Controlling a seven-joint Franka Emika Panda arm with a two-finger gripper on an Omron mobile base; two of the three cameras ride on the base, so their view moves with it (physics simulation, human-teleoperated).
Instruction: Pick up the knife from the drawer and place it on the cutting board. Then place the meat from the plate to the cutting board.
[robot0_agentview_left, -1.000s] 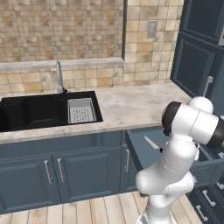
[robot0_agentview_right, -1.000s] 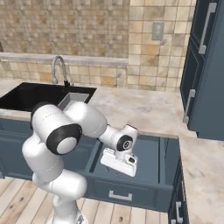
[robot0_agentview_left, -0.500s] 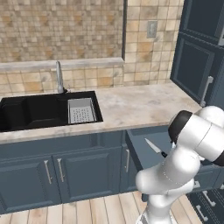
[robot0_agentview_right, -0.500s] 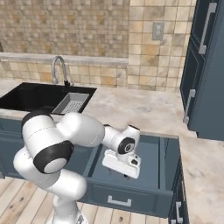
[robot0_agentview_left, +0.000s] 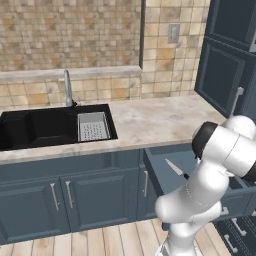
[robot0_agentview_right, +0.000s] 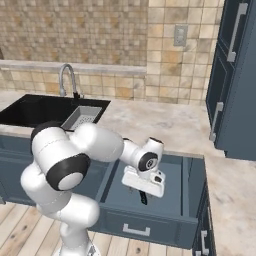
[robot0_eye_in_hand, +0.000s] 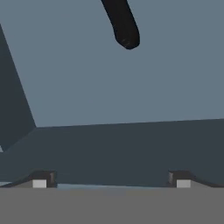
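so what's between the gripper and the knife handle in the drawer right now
Nothing: in the hand view, bare drawer floor runs from the open gripper to the tip of the knife handle ahead.

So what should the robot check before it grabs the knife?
1. Drawer pulled open: ok.
2. Knife lying in the drawer, its black handle ahead of the hand: ok.
3. Gripper open wide, holding nothing: ok.
4. Fingertips on either side of the handle: not ok, the handle end sits off ahead of them.
5. Cutting board ready to receive the knife: cannot tell.
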